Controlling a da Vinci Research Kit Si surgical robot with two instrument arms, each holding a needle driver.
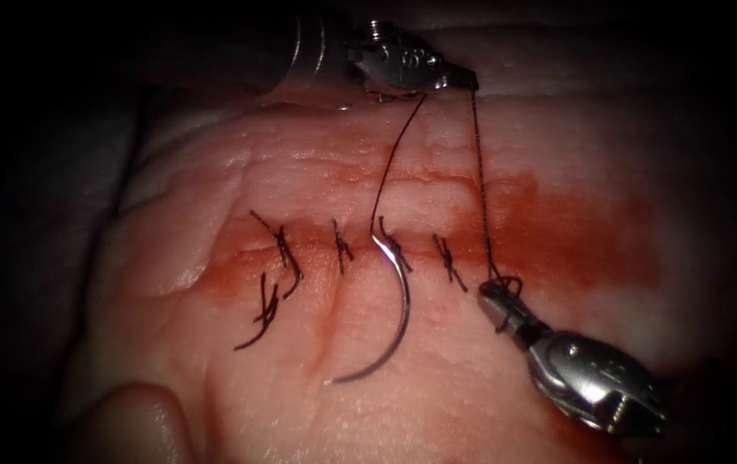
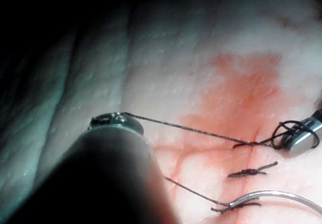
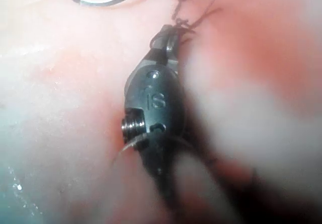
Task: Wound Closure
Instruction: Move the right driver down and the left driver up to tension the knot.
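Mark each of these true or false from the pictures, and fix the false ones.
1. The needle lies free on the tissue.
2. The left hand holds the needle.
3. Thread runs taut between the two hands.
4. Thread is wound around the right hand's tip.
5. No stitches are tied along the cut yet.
1. True: the needle rests on the tissue, held by neither hand.
2. False: the left hand is shut on the thread, not the needle.
3. True: it stretches from the left hand down to the right hand.
4. True: loops of thread sit around its tip.
5. False: several knotted stitches already cross the cut.
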